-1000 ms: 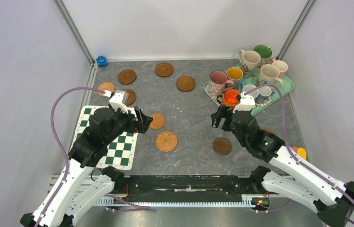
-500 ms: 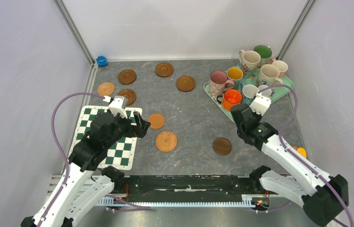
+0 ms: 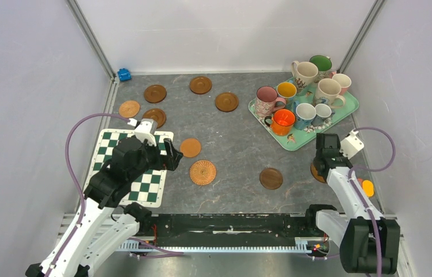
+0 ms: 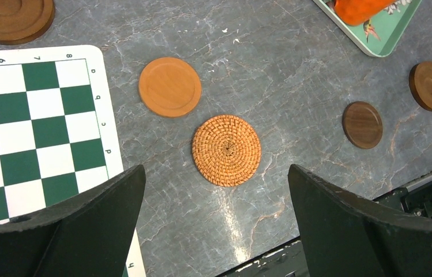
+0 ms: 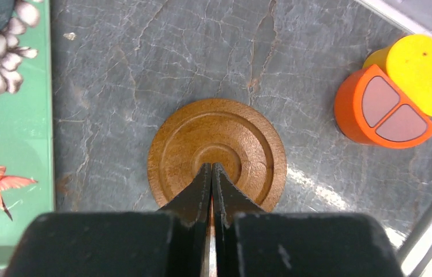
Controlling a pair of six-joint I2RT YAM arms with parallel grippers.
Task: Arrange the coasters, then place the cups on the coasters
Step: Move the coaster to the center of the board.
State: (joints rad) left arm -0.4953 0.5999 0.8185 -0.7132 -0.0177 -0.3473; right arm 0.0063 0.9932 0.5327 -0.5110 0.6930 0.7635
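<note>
1. Coasters come first. The brown wooden coaster (image 5: 217, 153) lies directly below my right gripper (image 5: 211, 173). Its jaws are pressed together and hold nothing, tips over the disc's centre dip. I cannot tell whether they touch the wood.
2. I judge that closed tips suit pushing a flat, rimmed disc better than pinching it. This one sits off on its own near the table's side, well apart from the others, so it probably needs dragging inward.
3. My left gripper (image 4: 214, 173) is spread as wide as it goes and is empty. It points towards the rattan coaster (image 4: 226, 150), which shows between my fingers. An orange-brown coaster (image 4: 170, 86) lies just beyond, and the checkered mat (image 4: 34, 127) is to the left.
4. The cups (image 3: 266, 99) all crowd on the mint tray (image 5: 11, 173), just left of my right gripper. None stands on a coaster, so I judge the arranging is unfinished.
5. The tabletop (image 3: 230, 144) is grey, marbled and smooth with some glare, so discs should slide easily. White walls (image 3: 230, 29) close it in. An orange-and-yellow block (image 5: 386, 109) sits to the right of my right gripper.
</note>
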